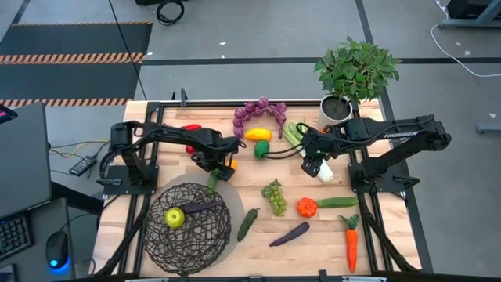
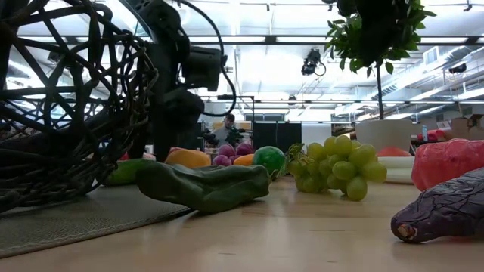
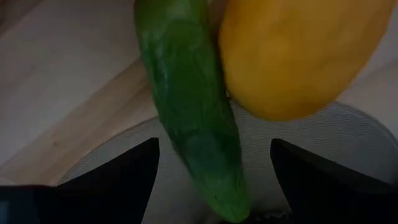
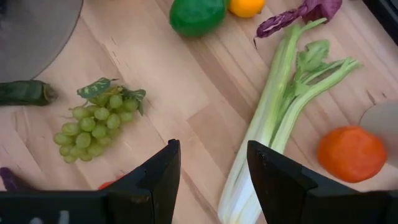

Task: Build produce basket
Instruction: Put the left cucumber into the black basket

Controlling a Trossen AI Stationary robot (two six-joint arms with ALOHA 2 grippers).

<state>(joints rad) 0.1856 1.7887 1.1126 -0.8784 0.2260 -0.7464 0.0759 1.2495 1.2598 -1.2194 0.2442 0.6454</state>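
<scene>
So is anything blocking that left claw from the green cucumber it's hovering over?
Nothing visible does. The left gripper is open right over the cucumber, one finger on each side. A yellow fruit lies against the cucumber on one side, which could crowd that finger. The basket sits close by, nothing between.

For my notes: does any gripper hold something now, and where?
Nothing is held. The left gripper is open around a cucumber; the right gripper is open and empty.

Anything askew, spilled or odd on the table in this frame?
Nothing stands out. The basket sits upright holding an apple and an eggplant; the remaining produce lies loose on the table, none over the edge. The left gripper hangs open over a cucumber.
</scene>
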